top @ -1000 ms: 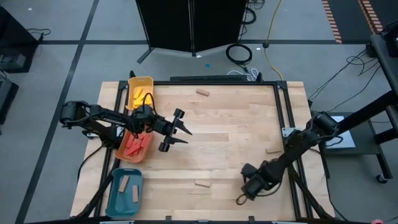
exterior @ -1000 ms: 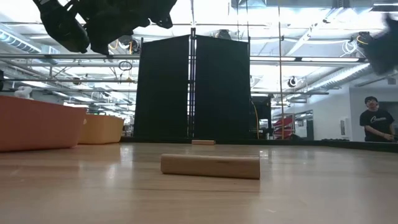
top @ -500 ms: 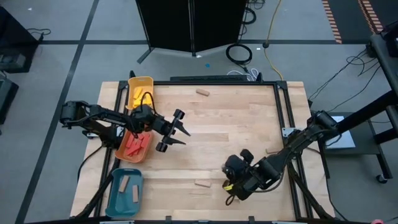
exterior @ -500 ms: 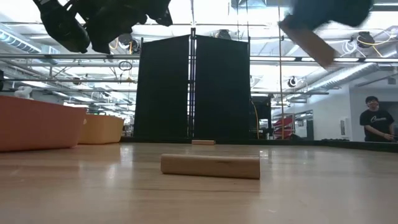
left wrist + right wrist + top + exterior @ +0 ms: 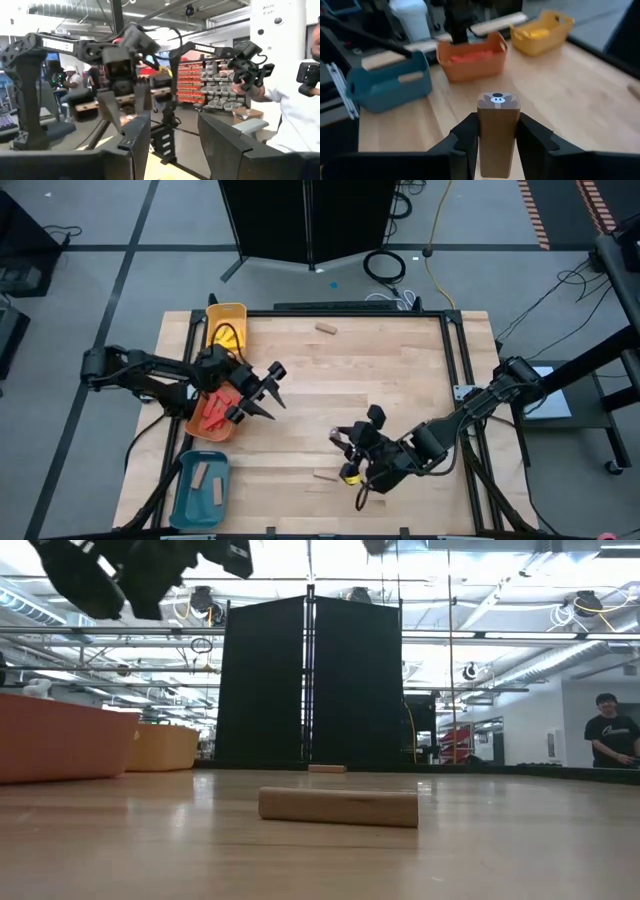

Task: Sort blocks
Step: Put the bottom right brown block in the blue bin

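Note:
My right gripper (image 5: 345, 448) hangs over the table's near middle, shut on a plain tan block (image 5: 498, 131) that carries a small sticker on its outer end. My left gripper (image 5: 262, 390) stands open with nothing in it beside the orange tray (image 5: 197, 423), well above the table; in its wrist view the gripper (image 5: 172, 145) has my other arm, a strip of the table and the room behind it. Another tan block (image 5: 325, 475) lies flat on the table near the front, and shows as a tan block (image 5: 338, 806) in the low view. One more tan block (image 5: 326, 328) lies at the far edge. My right gripper pinches the tan block by its two long sides (image 5: 482, 136) between its two fingers (image 5: 465, 134). The fingers lie along the block, whose stickered end (image 5: 498, 100) sticks out past them. They come from the table's right, slanting downward. The block is lifted clear of the table.
Three trays line the left edge: a yellow tray (image 5: 237, 311) with yellow blocks at the far end, the orange tray holding red blocks, and a teal tray (image 5: 184, 498) with tan blocks nearest. A person (image 5: 612, 735) stands in the room beyond. Bare wood lies in the middle.
My right gripper has risen from the table's near right and swung toward the left with the tan block, tipping from pointing down to nearly level. My left gripper has drawn back a little toward the trays and swung its fingers toward the table's front.

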Action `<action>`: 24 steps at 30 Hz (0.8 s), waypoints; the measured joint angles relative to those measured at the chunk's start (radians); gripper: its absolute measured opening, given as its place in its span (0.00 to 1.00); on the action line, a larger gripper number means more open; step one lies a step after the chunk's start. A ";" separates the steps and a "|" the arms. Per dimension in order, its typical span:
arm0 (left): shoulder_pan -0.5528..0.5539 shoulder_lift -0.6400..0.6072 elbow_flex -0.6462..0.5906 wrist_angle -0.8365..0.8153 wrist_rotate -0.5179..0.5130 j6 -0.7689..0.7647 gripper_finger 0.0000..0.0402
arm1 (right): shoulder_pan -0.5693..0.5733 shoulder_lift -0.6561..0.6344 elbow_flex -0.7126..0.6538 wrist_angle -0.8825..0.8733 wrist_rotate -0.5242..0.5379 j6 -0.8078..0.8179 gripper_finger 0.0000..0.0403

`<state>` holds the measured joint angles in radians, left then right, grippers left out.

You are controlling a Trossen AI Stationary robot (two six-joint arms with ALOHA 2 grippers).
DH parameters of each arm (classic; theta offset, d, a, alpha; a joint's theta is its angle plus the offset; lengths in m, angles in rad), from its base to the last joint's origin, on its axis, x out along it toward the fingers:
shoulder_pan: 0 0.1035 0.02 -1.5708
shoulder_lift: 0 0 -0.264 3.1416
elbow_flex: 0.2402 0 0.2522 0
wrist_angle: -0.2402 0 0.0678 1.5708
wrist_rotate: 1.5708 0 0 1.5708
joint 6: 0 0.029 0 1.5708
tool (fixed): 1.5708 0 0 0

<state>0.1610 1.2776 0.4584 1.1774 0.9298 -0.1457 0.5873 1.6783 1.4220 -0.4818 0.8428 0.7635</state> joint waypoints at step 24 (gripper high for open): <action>-0.223 -0.064 -0.031 -0.272 -0.467 0.202 0.40 | -0.147 0.098 0.000 0.588 -0.115 -0.543 0.23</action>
<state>-0.0616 1.2134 0.4276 0.9051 0.4633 0.0566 0.4398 1.7765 1.4220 0.1066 0.7282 0.2201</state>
